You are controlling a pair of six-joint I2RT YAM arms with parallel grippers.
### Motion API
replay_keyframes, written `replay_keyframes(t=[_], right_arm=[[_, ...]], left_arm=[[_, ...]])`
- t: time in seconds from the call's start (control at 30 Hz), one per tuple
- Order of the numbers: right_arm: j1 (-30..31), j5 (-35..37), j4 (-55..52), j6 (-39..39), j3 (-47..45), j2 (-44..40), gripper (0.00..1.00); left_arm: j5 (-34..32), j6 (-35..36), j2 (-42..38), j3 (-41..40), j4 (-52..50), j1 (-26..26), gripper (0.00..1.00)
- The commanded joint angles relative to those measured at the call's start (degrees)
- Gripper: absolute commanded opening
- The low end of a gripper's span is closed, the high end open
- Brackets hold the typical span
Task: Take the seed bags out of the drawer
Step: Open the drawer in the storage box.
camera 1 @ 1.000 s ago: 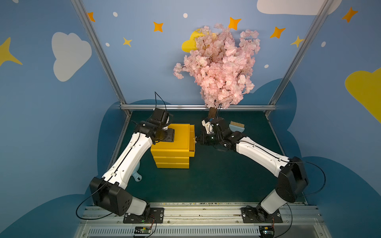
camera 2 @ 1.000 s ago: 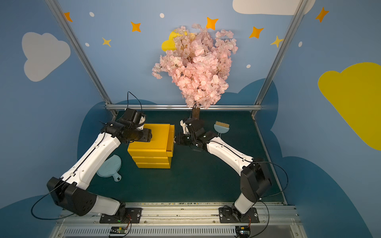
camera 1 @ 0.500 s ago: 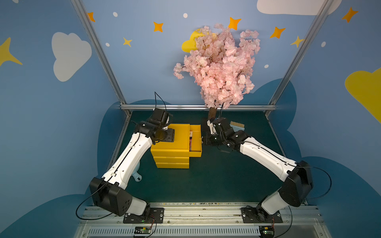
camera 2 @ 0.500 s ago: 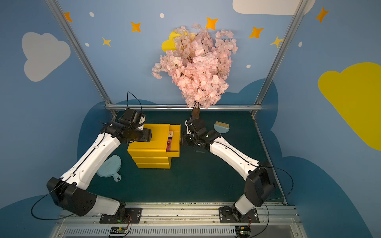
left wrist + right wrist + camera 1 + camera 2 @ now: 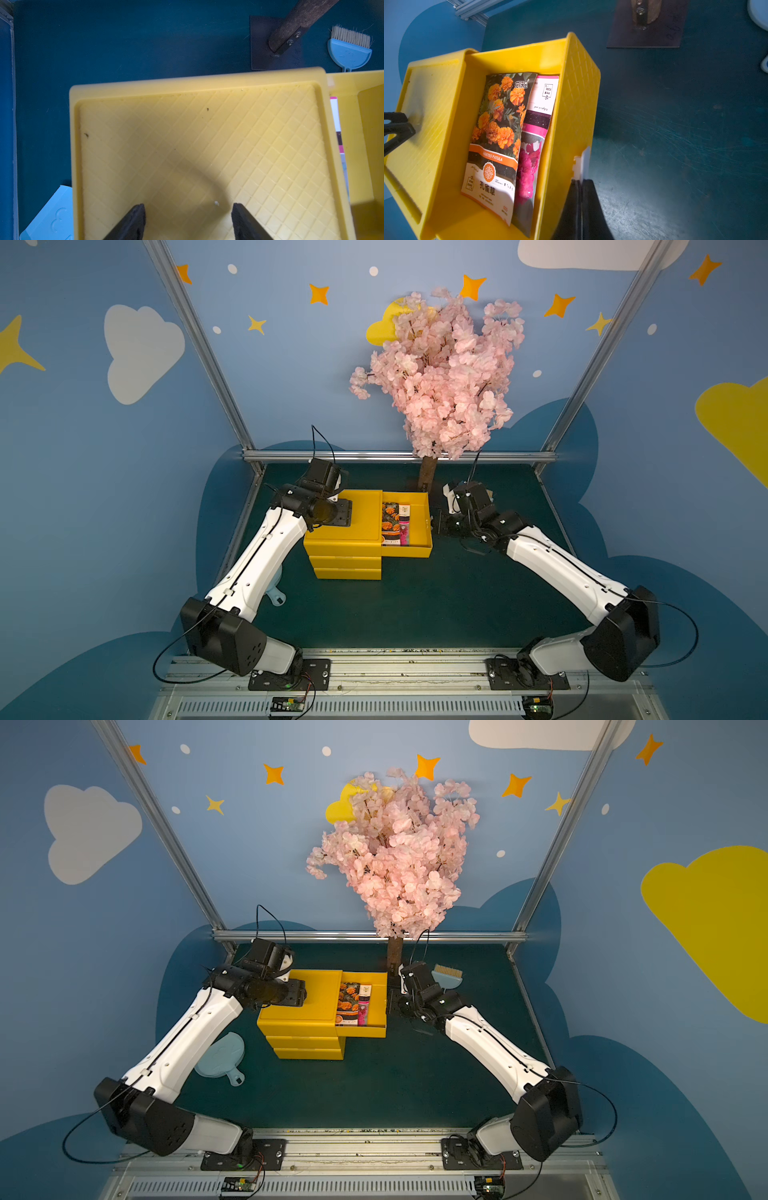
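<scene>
Lying seemingly beside right tool (image 5: pixel 580 182): seed bags (image 5: pixel 497 133)

The left gripper (image 5: pixel 188 209) holds its black fingers (image 5: pixel 133 222) apart over the grid-patterned top of the yellow cube (image 5: pixel 197 145). Beside it the drawer (image 5: pixel 369 124) is pulled out, with a thin pink-and-white edge of a seed bag (image 5: pixel 337 124) showing. A light-blue brush (image 5: pixel 349 52) lies on the dark green surface (image 5: pixel 124 41) beyond.

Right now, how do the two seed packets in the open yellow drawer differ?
The glossy orange-marigold seed packet shows orange blooms; the glossy pink-flower seed packet shows magenta ones. The marigold packet lies on top, overlapping the pink packet's long edge. The pink packet sits by the handle-side wall of the yellow plastic top drawer; the marigold packet lies nearer the cabinet. Both lie lengthwise inside.
</scene>
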Motion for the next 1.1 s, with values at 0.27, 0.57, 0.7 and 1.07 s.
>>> replay_keyframes(t=[0.27, 0.57, 0.7, 1.07], right_arm=[[-2.69, -1.71, 1.71, -1.28, -1.1, -2.95, 0.0], [-3.08, -2.95, 2.07, -1.02, -1.17, -2.22, 0.08], [-3.42, -1.3, 1.91, -2.15, -1.84, -3.59, 0.33], [-3.21, 2.59, -3.54, -7.67, 3.71, -8.18, 0.45]], left_arm=[[2.61, -0.45, 1.16, -2.81, -4.23, 0.37, 0.7], [2.64, -0.29, 0.89, -3.15, -4.28, 0.37, 0.69], [2.65, -0.37, 0.97, -3.38, -4.04, 0.42, 0.69], [3.62, -0.59, 1.27, -3.5, -2.2, 0.49, 0.68]])
